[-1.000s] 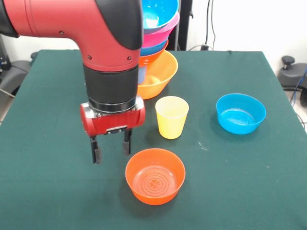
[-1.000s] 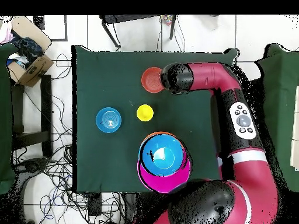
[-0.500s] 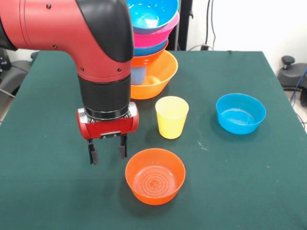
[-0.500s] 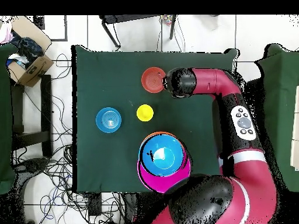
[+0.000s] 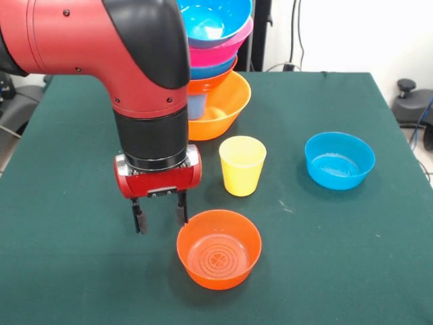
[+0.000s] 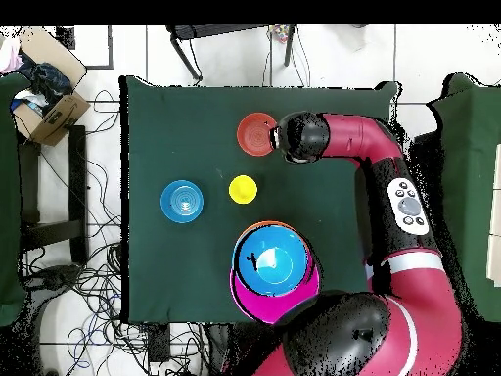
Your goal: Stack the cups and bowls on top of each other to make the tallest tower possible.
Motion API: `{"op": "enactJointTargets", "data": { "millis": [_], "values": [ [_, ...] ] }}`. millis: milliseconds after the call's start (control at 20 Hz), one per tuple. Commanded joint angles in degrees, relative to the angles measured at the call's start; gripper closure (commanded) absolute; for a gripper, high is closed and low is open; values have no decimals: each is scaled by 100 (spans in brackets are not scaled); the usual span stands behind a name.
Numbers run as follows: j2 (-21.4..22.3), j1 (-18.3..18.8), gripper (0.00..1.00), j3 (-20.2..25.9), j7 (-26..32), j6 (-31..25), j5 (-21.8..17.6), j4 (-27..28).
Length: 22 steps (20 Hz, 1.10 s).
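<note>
So tower (image 5: pixel 215 68) of nested glossy bowls stands, w/ red-orange plastic bowl (image 5: pixel 218 248), yellow tapered cup (image 5: pixel 241 164) & blue bowl (image 5: pixel 339 160) unstacked; gripper (image 5: pixel 160 215) jaws open, empty, beside red-orange bowl.

The table (image 5: pixel 81 271) wears a dark green cloth. On it the red-orange bowl (image 5: pixel 218 248) is a glossy, translucent orange-red with faint concentric rings moulded in its floor, the yellow cup (image 5: pixel 242 165) is a plain pale yellow, and the small blue bowl (image 5: pixel 339 160) is a bright sky blue. The tower (image 5: pixel 215 61) runs from a big orange bowl (image 5: pixel 226 108) at its base through red-orange, blue and pink layers to a blue bowl (image 5: pixel 218 19) on top. The arm (image 5: pixel 101 40) is red with black sections, and the gripper (image 5: pixel 160 212) has a red housing with black fingers (image 5: pixel 139 219).
</note>
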<state>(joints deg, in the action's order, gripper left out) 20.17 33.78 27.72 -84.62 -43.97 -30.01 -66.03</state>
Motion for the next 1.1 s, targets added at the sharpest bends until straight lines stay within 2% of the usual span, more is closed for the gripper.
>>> {"op": "enactJointTargets", "data": {
  "millis": [50,400,750,950,1100],
  "values": [
    [-286,-190,0,-138,-805,247,205,430],
    [-539,-339,0,-162,-792,120,345,936],
    [-874,-399,0,-227,-884,377,453,1098],
    [-712,-371,0,-314,-995,613,532,613],
    [-650,-377,0,-348,-971,554,612,507]
  ]
}}
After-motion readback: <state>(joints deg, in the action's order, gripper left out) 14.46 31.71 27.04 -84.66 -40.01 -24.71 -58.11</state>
